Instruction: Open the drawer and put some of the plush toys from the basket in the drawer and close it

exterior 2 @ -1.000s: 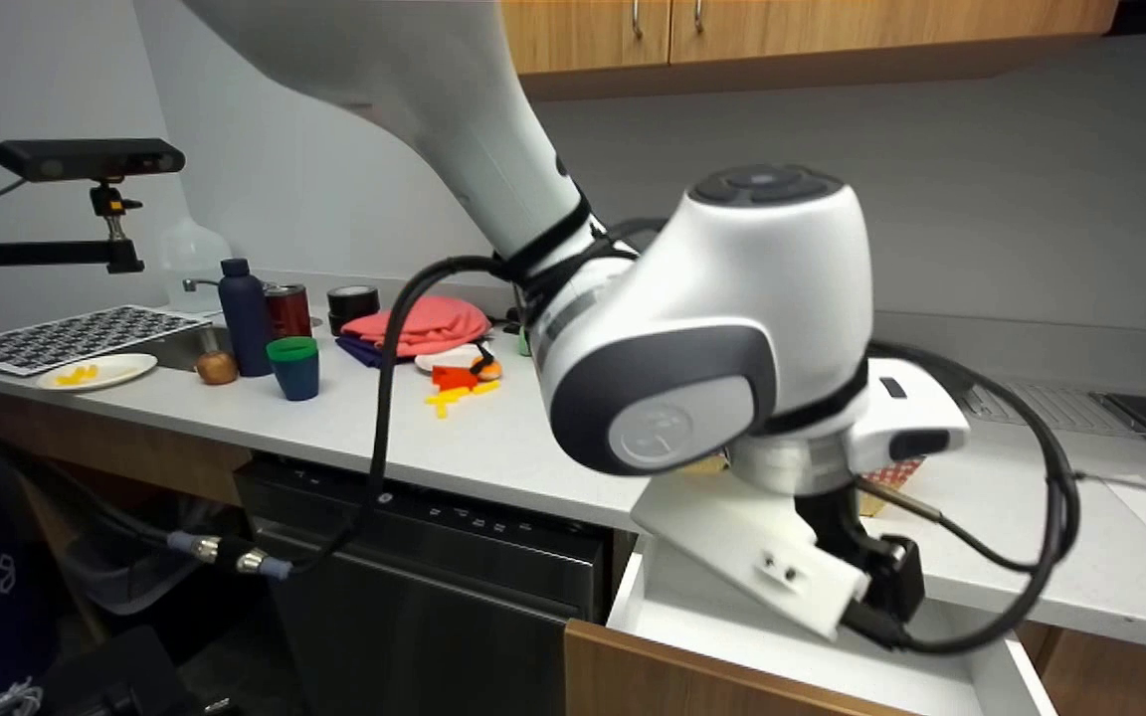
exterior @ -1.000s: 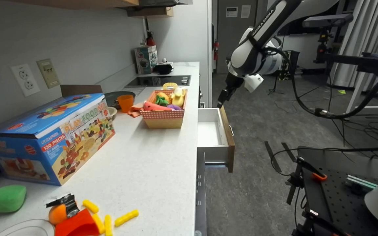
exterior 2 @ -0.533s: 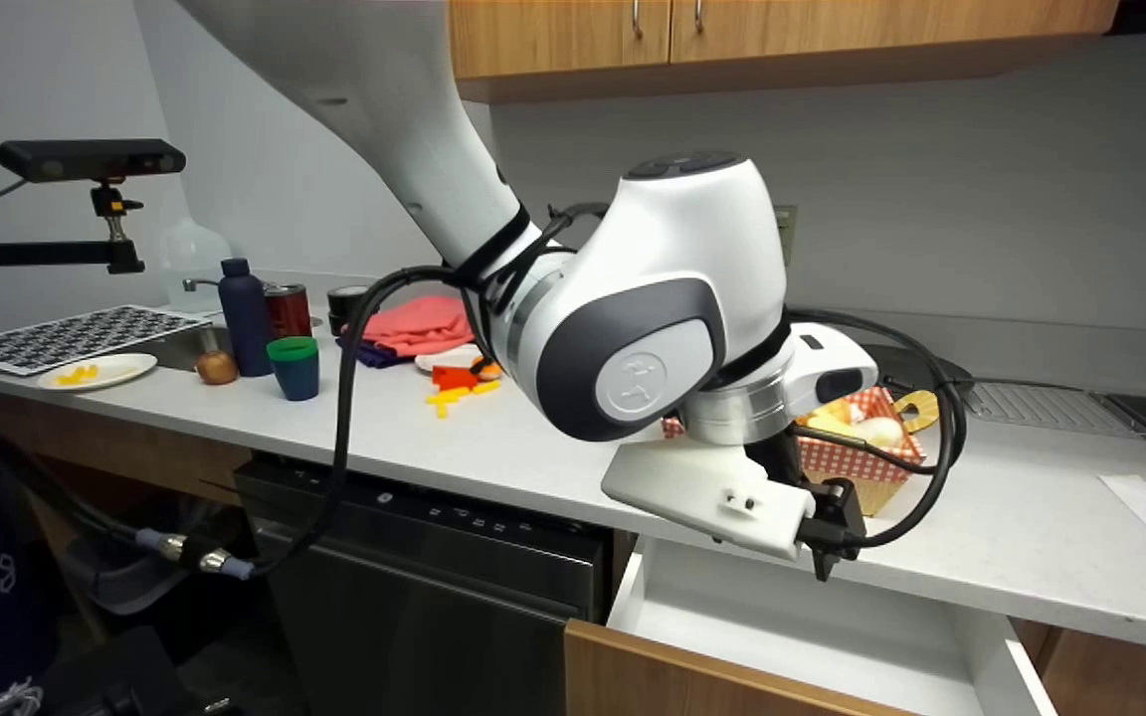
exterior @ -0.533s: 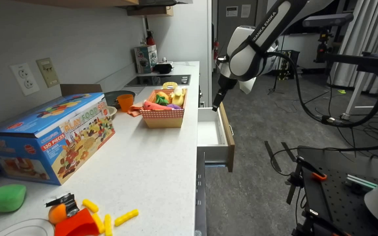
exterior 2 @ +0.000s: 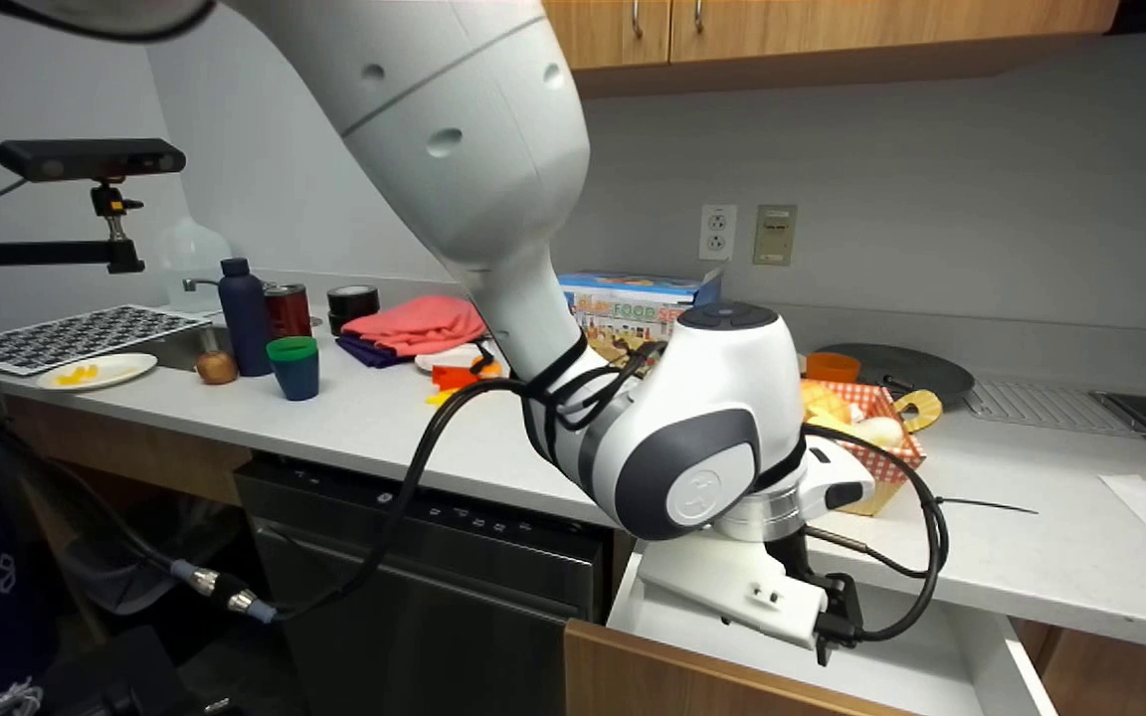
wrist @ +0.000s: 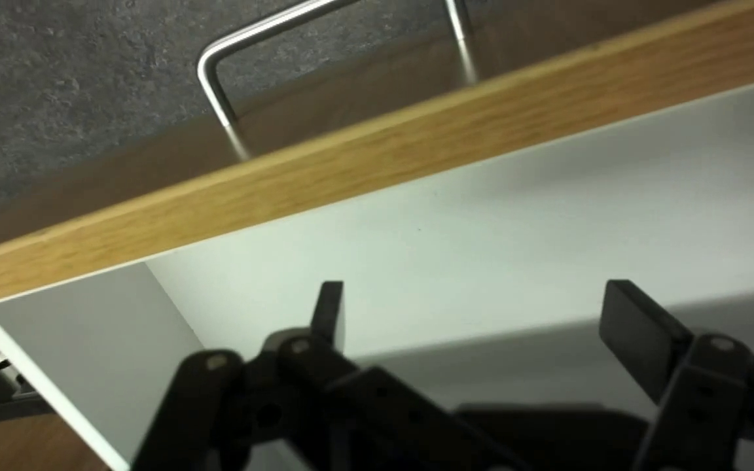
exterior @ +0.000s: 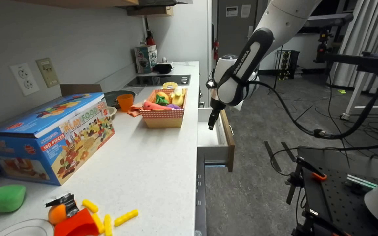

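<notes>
The drawer (exterior: 227, 141) stands pulled out, its white inside and wood-edged front showing in both exterior views. In the wrist view its wooden front edge (wrist: 377, 150) runs across the picture above my fingers. My gripper (wrist: 475, 288) is open, with nothing between its fingers; in an exterior view the gripper (exterior: 211, 126) points down over the drawer's inside. How far it is above the drawer floor I cannot tell. A red-checked basket (exterior: 162, 122) rests on the counter, holding plush toys: red (exterior: 156, 107), yellow (exterior: 177, 97), green (exterior: 161, 101), orange and purple. In an exterior view the arm partly covers the basket (exterior 2: 886, 465).
The counter edge (exterior 2: 971, 592) overhangs the drawer's back. A metal handle (wrist: 266, 29) sticks out from the drawer front. Farther along the counter are a blue play-food box (exterior: 44, 137), an orange cup (exterior: 125, 102) and yellow sticks (exterior: 126, 217). A cable (exterior 2: 931, 537) loops beside the wrist.
My gripper has shifted towards the counter and come down over the drawer. The upper arm has swung to a different pose. Drawer, basket and toys stand as before.
</notes>
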Robot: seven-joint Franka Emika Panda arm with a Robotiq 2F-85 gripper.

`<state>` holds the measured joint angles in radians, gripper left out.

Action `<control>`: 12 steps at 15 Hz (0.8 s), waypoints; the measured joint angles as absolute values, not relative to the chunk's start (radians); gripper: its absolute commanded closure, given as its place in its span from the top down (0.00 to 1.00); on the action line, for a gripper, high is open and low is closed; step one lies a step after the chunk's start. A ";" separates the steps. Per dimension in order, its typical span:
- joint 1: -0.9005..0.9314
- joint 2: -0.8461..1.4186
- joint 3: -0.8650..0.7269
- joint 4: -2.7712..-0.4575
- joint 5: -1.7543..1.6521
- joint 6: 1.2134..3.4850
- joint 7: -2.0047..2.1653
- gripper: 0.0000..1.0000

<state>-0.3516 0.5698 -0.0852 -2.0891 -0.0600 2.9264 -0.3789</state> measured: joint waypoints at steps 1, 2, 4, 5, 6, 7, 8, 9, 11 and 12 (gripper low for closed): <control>-0.337 0.605 -0.101 -2.058 -0.068 2.926 -0.365 1.00; -0.323 0.635 -0.120 -2.028 -0.078 2.926 -0.348 1.00; -0.285 0.682 -0.176 -1.977 -0.105 2.926 -0.300 1.00; -0.263 0.700 -0.211 -1.955 -0.120 2.926 -0.272 1.00; -0.237 0.714 -0.251 -1.936 -0.137 2.923 -0.239 1.00; -0.206 0.727 -0.296 -1.917 -0.155 2.910 -0.205 1.00; -0.175 0.740 -0.342 -1.900 -0.174 2.886 -0.169 1.00; -0.147 0.752 -0.382 -1.881 -0.190 2.851 -0.134 1.00; -0.103 0.782 -0.431 -1.839 -0.219 2.767 -0.066 1.00; -0.085 0.799 -0.451 -1.818 -0.235 2.722 -0.032 1.00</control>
<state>-0.0854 0.7987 -0.4508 -1.8184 -0.2354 2.7216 -0.0323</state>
